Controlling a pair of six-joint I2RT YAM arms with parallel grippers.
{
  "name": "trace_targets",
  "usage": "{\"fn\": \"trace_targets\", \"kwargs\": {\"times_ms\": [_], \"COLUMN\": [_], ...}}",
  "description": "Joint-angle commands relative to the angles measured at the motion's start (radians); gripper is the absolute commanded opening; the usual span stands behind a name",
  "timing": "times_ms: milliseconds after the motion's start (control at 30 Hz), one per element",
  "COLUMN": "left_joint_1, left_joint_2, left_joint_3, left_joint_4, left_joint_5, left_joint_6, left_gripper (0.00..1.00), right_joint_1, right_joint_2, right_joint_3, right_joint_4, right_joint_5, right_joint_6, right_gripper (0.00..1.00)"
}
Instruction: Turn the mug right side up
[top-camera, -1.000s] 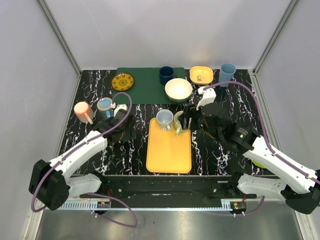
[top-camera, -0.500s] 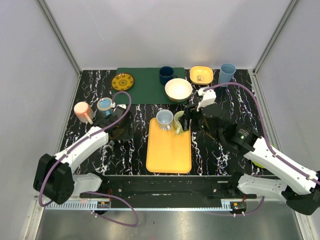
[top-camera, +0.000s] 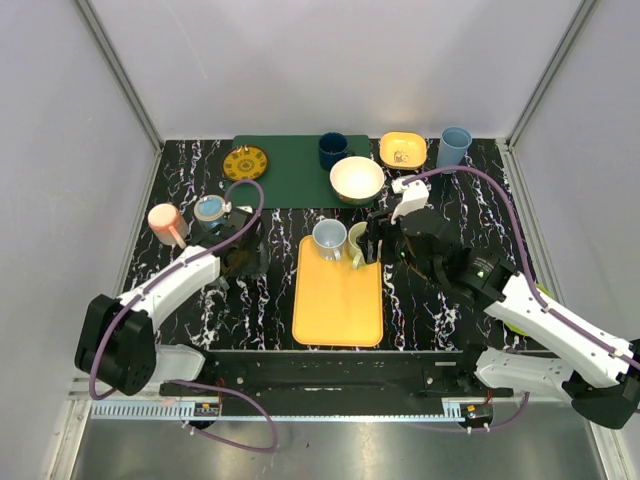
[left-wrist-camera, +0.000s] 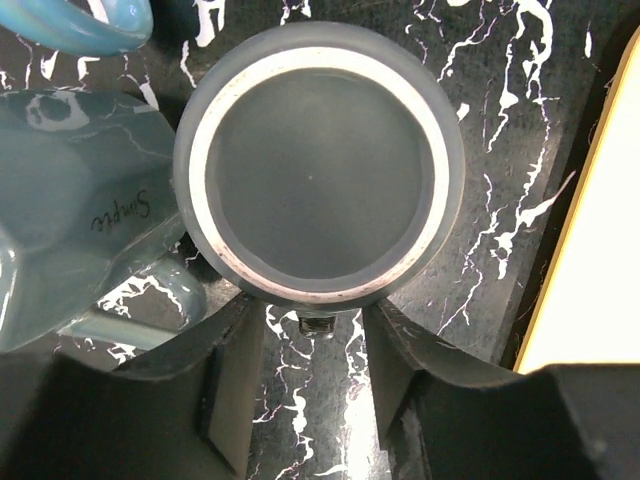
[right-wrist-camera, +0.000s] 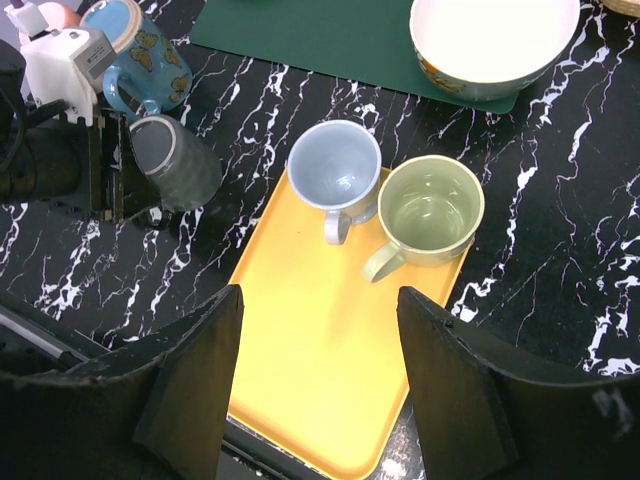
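Left of the yellow tray (right-wrist-camera: 320, 380), on the black marbled table (right-wrist-camera: 560, 250): grey mug (left-wrist-camera: 318, 165) stands mouth down, its foot ring facing straight up at the left wrist camera; not yet turned.

Over the last second the left arm has swung its forearm inward and carried the left gripper (left-wrist-camera: 313, 320) a little farther out, toward the blue mug (right-wrist-camera: 140, 60); it now hangs over the grey mug, pointing down. Its fingers (left-wrist-camera: 235, 390) are parted with the grey mug's handle between them; the tips sit over the near edge of the base, not around the body. Reading: approach about done, grasp begun; no sign the mug has been lifted or tipped. The finger gap looks narrower than the mug, so a pinch on the wall or the handle seems likelier than a span across; the grey mug's handle shows between the left fingertips.

Right gripper (right-wrist-camera: 318, 295) barely shifted; hovers above the tray, spread wide, empty; seems to be standing by.

Neighbours: blue mug close against the grey one on its far-left side, its teal handle (left-wrist-camera: 130, 322) reaching toward the left fingers; touching or not, cannot tell. The tray edge lies near on the other side; white mug (right-wrist-camera: 335, 170) and green mug (right-wrist-camera: 432, 210) sit upright on the tray, side by side, unmoved. Cream bowl (right-wrist-camera: 495, 40) on the green mat (right-wrist-camera: 300, 30) and pink cup (top-camera: 167, 222) at far left are both well apart.

Risk, as I judge it: tipping the grey mug toward the blue one would knock it; the tray side offers a little more room.
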Motion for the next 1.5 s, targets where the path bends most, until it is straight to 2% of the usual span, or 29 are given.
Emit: {"fn": "trace_targets", "kwargs": {"times_ms": [0,133,267,300,367,400,467,667,833,1000,1167,1233,1267,1300,1400,1467], "left_joint_1": [0.009,0.014,0.017,0.017,0.017,0.017,0.017,0.017,0.017,0.017,0.017,0.017,0.017,0.017,0.014,0.016], "left_joint_2": [0.019,0.026,0.029,0.028,0.031,0.029,0.029,-0.004,-0.174,-0.334,-0.438,-0.494,-0.511,-0.538,-0.564,-0.563], "left_joint_3": [0.048,0.047,0.048,0.048,0.053,0.054,0.058,0.042,-0.014,-0.06,-0.117,-0.168,-0.185,-0.217,-0.261,-0.271], "left_joint_4": [0.062,0.068,0.076,0.076,0.076,0.076,0.076,0.115,0.223,0.375,0.571,0.663,0.761,0.81,0.997,1.121], "left_joint_5": [0.039,0.051,0.061,0.059,0.064,0.065,0.067,0.136,0.277,0.441,0.515,0.542,0.55,0.561,0.581,0.599], "left_joint_6": [0.022,0.022,0.022,0.02,0.02,0.02,0.02,0.014,-0.018,-0.126,-0.276,-0.334,-0.401,-0.434,-0.567,-0.65], "left_gripper": [0.45,0.37,0.26,0.19,0.13,0.06,0.0,0.0,0.0,0.0,0.0,0.0,0.0,0.0,0.0,0.0], "right_joint_1": [0.004,0.004,0.003,0.004,0.004,0.004,0.004,0.004,0.004,0.003,0.003,-0.003,-0.008,-0.01,-0.011,-0.016], "right_joint_2": [-0.007,-0.006,-0.004,-0.004,-0.004,-0.007,-0.009,-0.014,-0.044,-0.072,-0.168,-0.202,-0.204,-0.201,-0.185,-0.17], "right_joint_3": [-0.006,-0.011,-0.014,-0.015,-0.018,-0.02,-0.021,-0.026,-0.055,-0.104,-0.214,-0.271,-0.279,-0.285,-0.317,-0.33], "right_joint_4": [0.023,0.026,0.028,0.026,0.028,0.028,0.028,0.028,0.063,0.11,0.274,0.371,0.399,0.423,0.576,0.67], "right_joint_5": [0.018,0.024,0.023,0.023,0.023,0.023,0.023,0.02,-0.017,-0.088,-0.158,-0.282,-0.337,-0.442,-0.587,-0.626], "right_joint_6": [-0.009,-0.01,-0.007,-0.007,-0.004,-0.001,0.002,0.004,0.014,0.07,0.181,0.214,0.244,0.258,0.333,0.382], "right_gripper": [0.68,0.69,0.69,0.69,0.69,0.69,0.69,0.69,0.7,0.72,0.75,0.77,0.79,0.79,0.8,0.8]}}
